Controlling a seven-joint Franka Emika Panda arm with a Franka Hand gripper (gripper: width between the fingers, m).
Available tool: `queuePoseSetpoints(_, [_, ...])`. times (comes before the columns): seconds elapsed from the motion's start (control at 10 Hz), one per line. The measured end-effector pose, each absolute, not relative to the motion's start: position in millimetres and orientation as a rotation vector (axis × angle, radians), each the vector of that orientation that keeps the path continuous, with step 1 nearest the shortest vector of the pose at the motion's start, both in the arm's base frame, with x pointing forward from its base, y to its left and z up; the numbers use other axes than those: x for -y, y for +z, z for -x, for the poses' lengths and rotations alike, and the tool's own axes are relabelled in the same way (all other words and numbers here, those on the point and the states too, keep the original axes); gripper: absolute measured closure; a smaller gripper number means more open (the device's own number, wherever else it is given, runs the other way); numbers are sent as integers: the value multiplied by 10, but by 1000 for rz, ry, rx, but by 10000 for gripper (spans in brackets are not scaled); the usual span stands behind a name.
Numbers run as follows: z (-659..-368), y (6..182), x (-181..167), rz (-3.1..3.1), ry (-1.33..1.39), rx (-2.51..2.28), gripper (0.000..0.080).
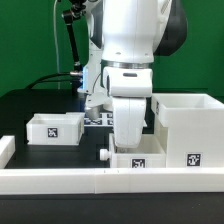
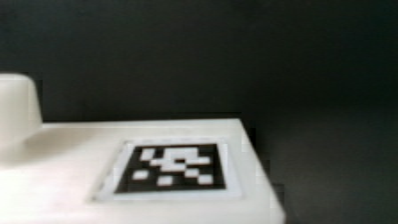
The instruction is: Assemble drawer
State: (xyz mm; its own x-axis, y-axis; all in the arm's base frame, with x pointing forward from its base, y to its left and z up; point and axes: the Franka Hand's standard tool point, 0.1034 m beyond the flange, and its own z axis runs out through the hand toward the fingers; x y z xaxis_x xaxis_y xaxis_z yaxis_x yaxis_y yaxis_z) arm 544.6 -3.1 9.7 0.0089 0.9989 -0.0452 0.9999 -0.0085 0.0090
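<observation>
In the exterior view my gripper (image 1: 131, 143) hangs low over a white drawer box (image 1: 140, 159) at the front middle of the table. The box has a small round knob (image 1: 105, 155) on its side toward the exterior view's left. My fingers are hidden behind the hand and the box wall. The wrist view is blurred and very close: a white face of the box (image 2: 71, 170) with a black-and-white tag (image 2: 175, 166) fills its lower part, and a white upright piece (image 2: 15, 105) stands at one edge. A second small drawer box (image 1: 55, 128) sits at the exterior view's left.
A large white open cabinet shell (image 1: 186, 128) stands at the exterior view's right, close beside my hand. A long white rail (image 1: 90, 181) runs along the front edge. The marker board (image 1: 97, 119) lies behind the arm. The table top is black (image 2: 302, 60).
</observation>
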Motion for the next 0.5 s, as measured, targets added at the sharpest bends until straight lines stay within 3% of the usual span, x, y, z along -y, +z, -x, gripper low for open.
queuePoseSetpoints(0.5, [-5452,100,42,-2194,-45,-2189,757])
